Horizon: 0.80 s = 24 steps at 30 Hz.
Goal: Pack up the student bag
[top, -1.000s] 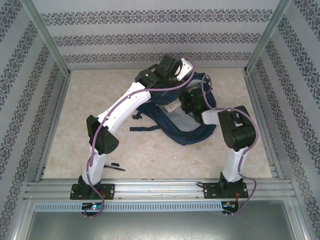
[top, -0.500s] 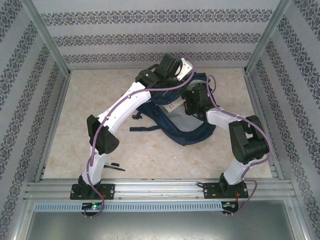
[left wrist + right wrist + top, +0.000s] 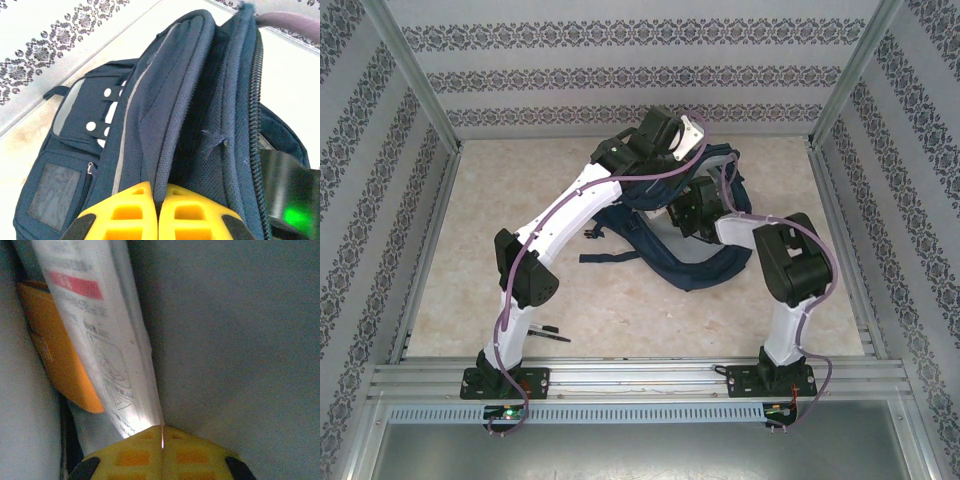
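Top external: student bag point(image 3: 705, 272) on beige surface point(image 3: 500, 200), centre of frame, slightly right, with dark straps point(image 3: 610, 256) trailing off its left side. Both arms bent over it, one from lower left, one from lower right, wrists close together at bag's upper end.

Left wrist: left gripper point(image 3: 159, 195) at bottom centre, yellow jaws pinching bag's navy fabric rim, which runs up from between them toward top of frame. Down right side, zip teeth point(image 3: 257, 100). On left, white snap tabs point(image 3: 102, 107) and clear window pocket point(image 3: 52, 187). Lower right corner, green light point(image 3: 297, 216) on black housing.

Right wrist: right gripper point(image 3: 162, 439) at bottom centre, yellow jaws pressed together. Slanting from upper left down to seam between jaws, white printed packet point(image 3: 100, 330) with red label. Caught or just touching, can't tell. Just behind packet at left edge, orange item point(image 3: 57, 360). Across right half, grey-blue fabric point(image 3: 240, 340).
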Available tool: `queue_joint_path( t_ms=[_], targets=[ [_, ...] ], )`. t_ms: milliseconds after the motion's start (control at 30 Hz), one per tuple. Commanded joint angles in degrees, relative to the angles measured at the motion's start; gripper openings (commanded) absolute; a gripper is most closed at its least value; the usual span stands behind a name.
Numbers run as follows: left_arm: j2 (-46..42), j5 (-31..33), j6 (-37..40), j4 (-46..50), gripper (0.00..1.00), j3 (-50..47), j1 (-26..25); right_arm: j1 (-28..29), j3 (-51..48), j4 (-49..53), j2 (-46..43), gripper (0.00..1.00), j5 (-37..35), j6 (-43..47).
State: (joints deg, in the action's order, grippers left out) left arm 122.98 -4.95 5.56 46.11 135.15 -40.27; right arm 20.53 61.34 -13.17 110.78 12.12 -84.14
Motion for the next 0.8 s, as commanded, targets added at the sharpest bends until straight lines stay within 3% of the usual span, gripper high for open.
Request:
queue_joint_path(
  t_ms=[0,167,200,267,333,433,633,767],
  targets=[
    [-1.1,-3.5,-1.6,-4.8,0.00,3.6,0.3,0.9,5.6,-4.5,4.3,0.00,-3.4,-2.2],
    [-1.0,-4.0,-1.6,-4.2,0.00,3.5,0.3,1.3,12.7,-7.0,10.8,0.00,-3.6,-6.1],
    [-0.9,-3.6,-1.3,-3.9,0.00,3.5,0.3,1.4,13.3,-7.3,11.2,0.03,-3.1,-6.7],
    [-0.6,-2.5,-0.7,-3.2,0.00,3.3,0.5,1.5,12.5,-6.9,9.9,0.18,-2.4,-7.3],
    [-0.2,-1.3,-0.3,-2.6,0.00,2.9,1.1,1.6,9.8,-4.0,6.5,0.34,-3.1,-7.7],
    [0.8,-0.9,-1.1,-2.6,0.00,1.6,2.4,1.3,4.8,0.3,0.8,0.43,-3.6,-8.2],
    [3.1,-1.1,-2.6,-2.3,0.00,0.0,4.7,0.8,-3.7,3.9,-10.1,0.47,0.2,-5.3],
    [3.1,-5.1,-1.8,-1.7,0.00,-2.2,5.3,1.0,-12.2,5.7,-21.4,0.47,3.6,-2.4]
  ],
)
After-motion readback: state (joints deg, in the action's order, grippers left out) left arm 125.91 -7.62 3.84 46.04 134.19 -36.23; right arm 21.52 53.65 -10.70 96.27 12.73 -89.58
